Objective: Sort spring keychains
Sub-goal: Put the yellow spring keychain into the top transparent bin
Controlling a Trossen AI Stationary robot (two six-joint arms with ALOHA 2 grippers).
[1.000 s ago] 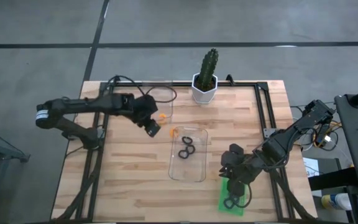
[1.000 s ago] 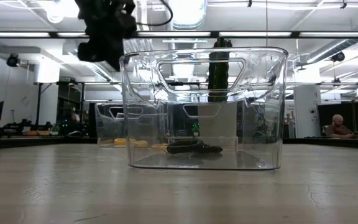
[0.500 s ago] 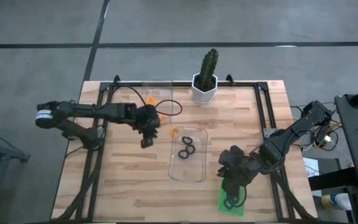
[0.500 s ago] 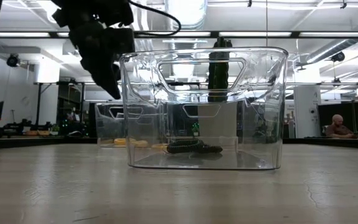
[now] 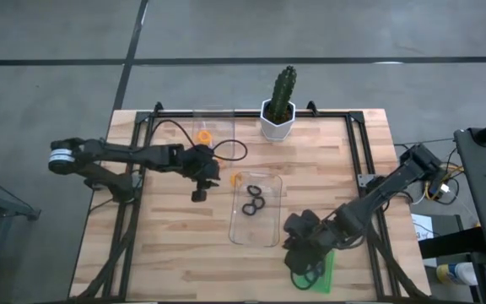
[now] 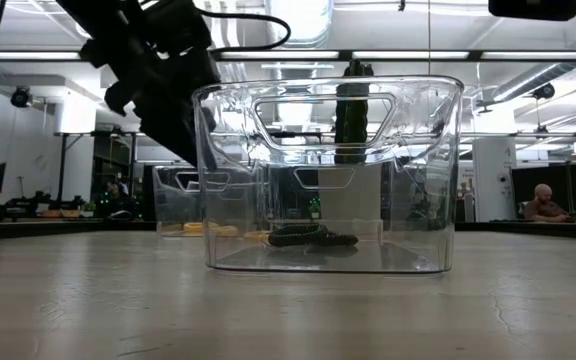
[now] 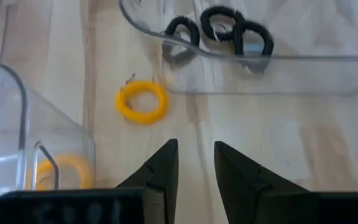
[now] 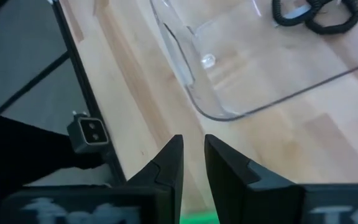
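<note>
Pickup approach on loose orange ring, left arm.

Left gripper [image 7: 194,158] hangs low over bare wood, jaws a narrow gap apart and empty; orange spring keychain [image 7: 142,102] lies on the table just ahead, beside the clear tray [image 7: 303,57] holding three black keychains [image 7: 225,28]. Another orange one [image 7: 59,171] sits in the second clear tray [image 7: 17,99]. Next move, by my reading: advance, widen, straddle the ring, close. Right gripper [image 8: 191,162] is near the first tray's corner, jaws almost together, nothing visibly held; green tray [image 5: 323,272] with black keychains under that arm. No readable writing or labels.
</note>
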